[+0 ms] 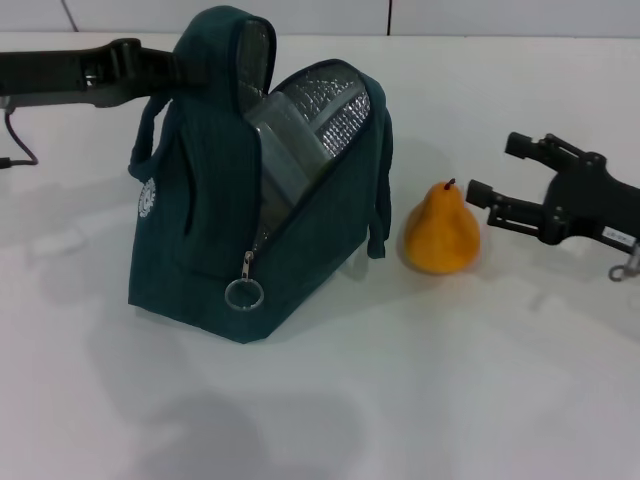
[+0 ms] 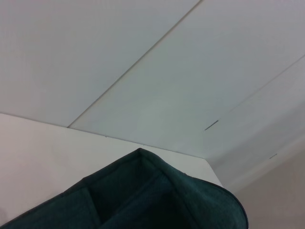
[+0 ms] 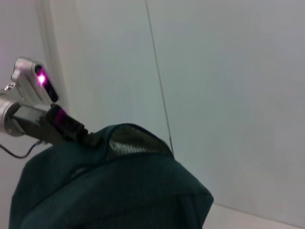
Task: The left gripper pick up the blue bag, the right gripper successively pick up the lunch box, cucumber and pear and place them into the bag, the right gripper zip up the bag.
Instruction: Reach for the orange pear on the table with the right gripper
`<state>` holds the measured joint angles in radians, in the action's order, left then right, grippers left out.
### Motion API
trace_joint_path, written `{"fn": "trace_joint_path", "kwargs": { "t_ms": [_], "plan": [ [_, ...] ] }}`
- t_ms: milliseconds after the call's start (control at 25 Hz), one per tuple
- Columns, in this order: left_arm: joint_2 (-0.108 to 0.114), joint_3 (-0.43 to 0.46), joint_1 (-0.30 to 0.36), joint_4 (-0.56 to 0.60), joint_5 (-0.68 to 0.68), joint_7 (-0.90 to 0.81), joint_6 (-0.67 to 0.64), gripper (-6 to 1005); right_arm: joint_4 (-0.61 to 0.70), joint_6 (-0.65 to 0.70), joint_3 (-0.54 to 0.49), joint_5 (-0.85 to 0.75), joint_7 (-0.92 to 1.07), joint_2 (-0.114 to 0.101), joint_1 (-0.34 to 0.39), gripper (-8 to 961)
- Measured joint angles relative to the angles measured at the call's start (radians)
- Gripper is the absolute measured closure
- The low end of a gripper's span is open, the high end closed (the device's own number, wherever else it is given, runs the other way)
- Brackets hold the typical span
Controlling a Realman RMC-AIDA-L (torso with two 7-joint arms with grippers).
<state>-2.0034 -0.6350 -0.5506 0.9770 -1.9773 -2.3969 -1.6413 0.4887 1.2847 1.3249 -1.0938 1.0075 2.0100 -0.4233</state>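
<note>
The blue bag (image 1: pixel 215 230) stands on the white table with its mouth open and silver lining showing. Its top edge is pinched by my left gripper (image 1: pixel 180 66), which reaches in from the far left; the same grip shows in the right wrist view, with the left gripper (image 3: pixel 78 133) on the bag (image 3: pixel 109 191). The lunch box (image 1: pixel 285 145) sits inside the opening, clear and greyish. The pear (image 1: pixel 441 232) stands upright just right of the bag. My right gripper (image 1: pixel 490 167) is open a short way right of the pear, pointing at it. The cucumber is out of view.
The zipper's silver ring pull (image 1: pixel 243 293) hangs at the bag's front corner. A dark cable (image 1: pixel 15 140) runs under the left arm. Bare table (image 1: pixel 450 380) stretches in front of the pear. The left wrist view shows only bag fabric (image 2: pixel 157 200), wall and part of the table.
</note>
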Motion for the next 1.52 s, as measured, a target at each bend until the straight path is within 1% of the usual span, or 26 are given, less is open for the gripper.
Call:
{"fn": "trace_joint_path", "kwargs": {
  "t_ms": [280,520,720,920,1360,1520],
  "plan": [
    [-0.002,-0.004,-0.002,0.0,0.004,0.001,0.0,959,-0.043,-0.067,0.036,-0.001,-0.01,0.013,-0.061,185],
    [-0.004,-0.006,-0.003,0.0,0.005,0.001,-0.001,960,-0.047,-0.086,0.051,0.01,-0.041,0.018,-0.069,205],
    [-0.005,-0.006,-0.007,0.0,0.006,0.001,-0.002,959,-0.047,-0.108,0.051,0.012,-0.042,0.018,-0.079,435],
    [-0.006,-0.006,-0.012,0.0,0.006,0.001,-0.003,960,-0.05,-0.122,0.071,0.012,-0.043,0.018,-0.094,685],
    [-0.008,-0.006,-0.012,0.0,0.009,0.001,-0.006,959,-0.05,-0.134,0.09,0.014,-0.041,0.018,-0.104,711],
    [-0.008,-0.006,-0.012,0.001,0.009,0.001,-0.006,959,-0.05,-0.134,0.096,0.014,-0.041,0.018,-0.105,765]
  ]
}}
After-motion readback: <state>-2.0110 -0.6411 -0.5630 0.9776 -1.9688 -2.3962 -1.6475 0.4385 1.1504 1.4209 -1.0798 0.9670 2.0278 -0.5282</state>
